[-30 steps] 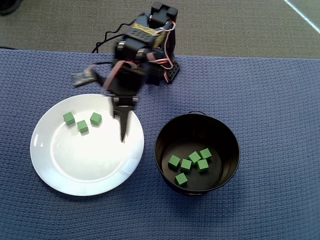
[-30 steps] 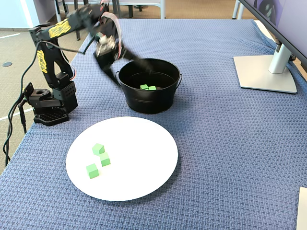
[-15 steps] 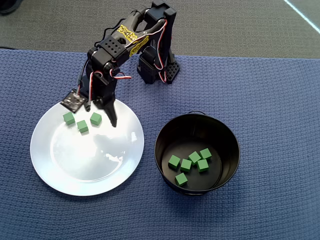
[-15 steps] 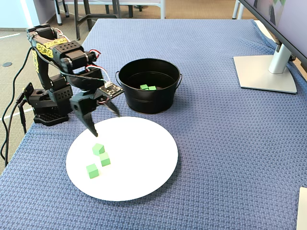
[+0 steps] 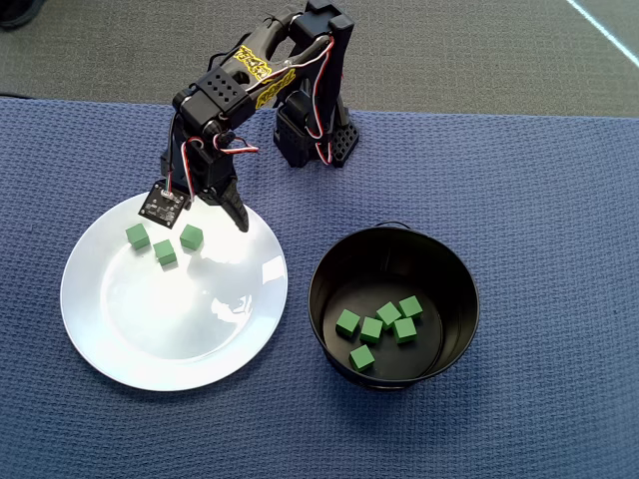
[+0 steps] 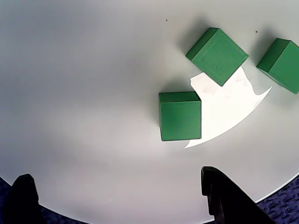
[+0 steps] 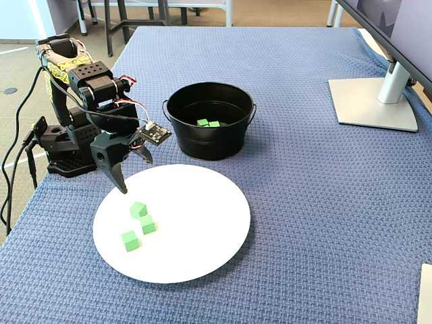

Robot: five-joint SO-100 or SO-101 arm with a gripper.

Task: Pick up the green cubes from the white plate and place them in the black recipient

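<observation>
Above the white plate (image 7: 202,229), the gripper (image 7: 135,172) hangs spread wide, empty, near three green cubes (image 7: 139,210).

Lighting's looking bright and even in the overhead and fixed views, everything sharp, no motion blur. My white plate (image 5: 150,329) is throwing glare though, with a blown-out patch showing in the wrist view beside the green cubes (image 6: 180,115), which are casting soft shadows up-left. My fingertips (image 6: 229,200) are sitting dark and a bit soft at the bottom edge there.
</observation>
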